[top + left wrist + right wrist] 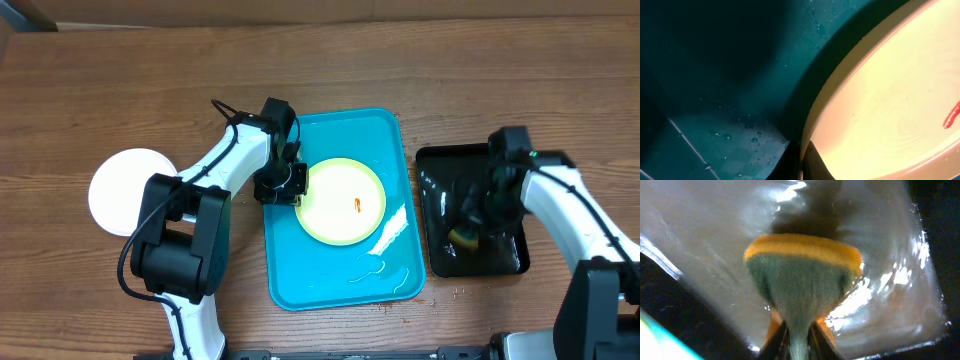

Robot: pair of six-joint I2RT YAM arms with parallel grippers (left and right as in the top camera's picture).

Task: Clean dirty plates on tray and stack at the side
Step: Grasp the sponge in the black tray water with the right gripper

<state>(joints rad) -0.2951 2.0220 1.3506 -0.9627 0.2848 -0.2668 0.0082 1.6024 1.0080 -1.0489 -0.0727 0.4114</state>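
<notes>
A plate with a pale yellow-green rim (pixel 345 202) and an orange-red smear lies on the wet turquoise tray (pixel 340 275). My left gripper (pixel 287 187) is shut on the plate's left rim; in the left wrist view the fingers (pixel 802 162) pinch the rim of the plate (pixel 890 115) above the tray (pixel 715 75). A white plate (pixel 125 190) lies on the table at the left. My right gripper (pixel 470 215) is over the black tray (pixel 440 170), shut on a yellow and green sponge (pixel 800 275). A third plate is not in view.
The black tray (pixel 890 240) at the right holds water that glints around the sponge. Water puddles lie on the turquoise tray's near right part (pixel 385 265). Bare wooden table (pixel 100 90) lies around both trays.
</notes>
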